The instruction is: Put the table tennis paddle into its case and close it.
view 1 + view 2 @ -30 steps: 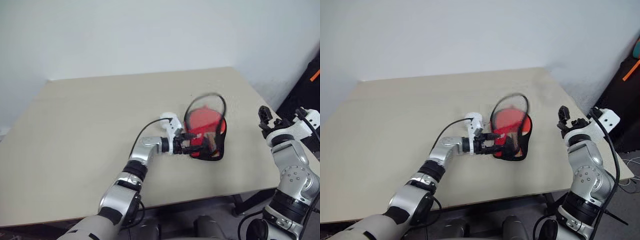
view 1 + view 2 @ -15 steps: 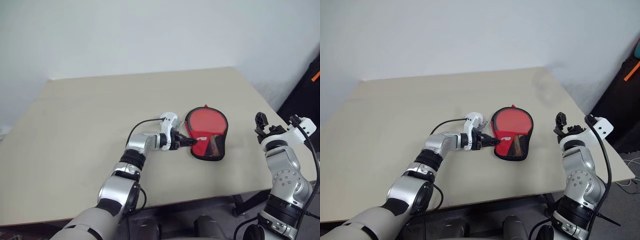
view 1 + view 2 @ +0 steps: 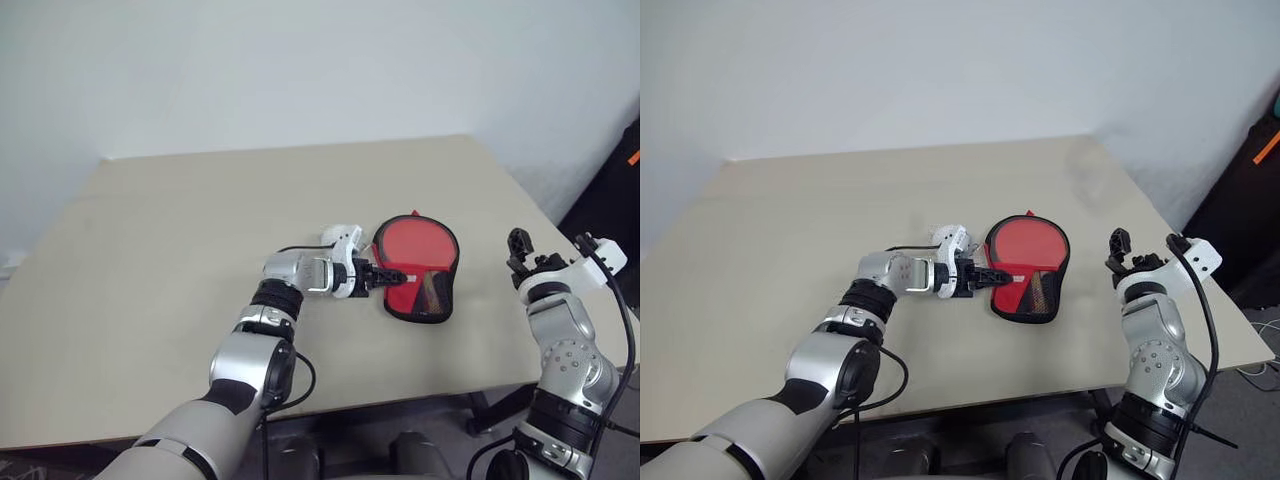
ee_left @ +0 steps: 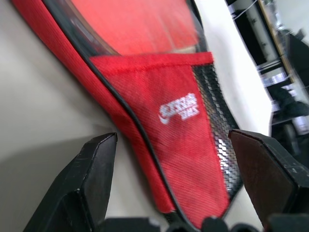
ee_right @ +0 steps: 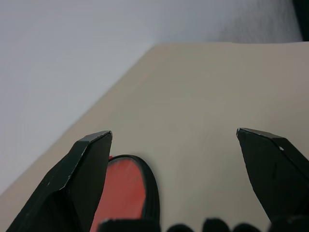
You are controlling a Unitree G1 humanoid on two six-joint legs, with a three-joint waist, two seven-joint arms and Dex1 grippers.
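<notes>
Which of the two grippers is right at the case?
The left gripper: its open fingers straddle the case at its narrow end. The right gripper is above the table near its right edge.

Beige table (image 3: 180,260), pale wall (image 3: 300,70)

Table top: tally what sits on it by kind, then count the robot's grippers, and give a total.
Case, red with black edging, lying flat on the table: 1
Table tennis paddle, its red face showing through the case's clear half: 1
Grippers, left gripper at the case's edge and right gripper above the table near its right edge, jaws apart on both: 2
Ball, white, behind the left gripper: 1
Total: 5
</notes>
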